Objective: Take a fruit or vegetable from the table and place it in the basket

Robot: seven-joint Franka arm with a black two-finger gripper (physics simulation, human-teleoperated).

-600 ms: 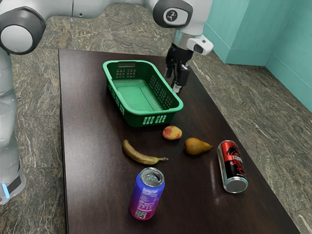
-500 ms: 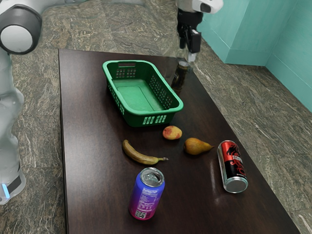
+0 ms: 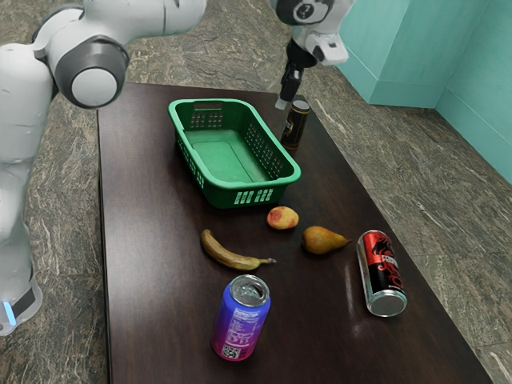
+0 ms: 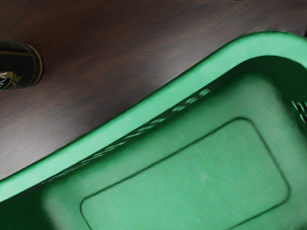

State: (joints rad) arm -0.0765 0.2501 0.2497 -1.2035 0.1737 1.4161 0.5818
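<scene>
Green basket (image 3: 225,194) stands open-topped, the peach (image 3: 282,218), pear (image 3: 323,241) and banana (image 3: 230,255) outside it.

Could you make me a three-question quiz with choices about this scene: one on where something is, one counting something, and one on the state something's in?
1. Where is the black metal can with a gold rim relative to the green plastic basket?
A. Inside it
B. Beside it
C. Underneath it

2. How many fruits lie on the dark wooden table?
A. Two
B. Three
C. Five

3. What state is the basket in?
A. Empty
B. Half full
C. Full

Key:
1. B: the can stands on the table, outside the basket's long wall.
2. B: there are a yellow-brown banana, a round red-and-yellow fruit and a brownish-yellow pear.
3. A: its bare green floor shows, with nothing on it.
</scene>
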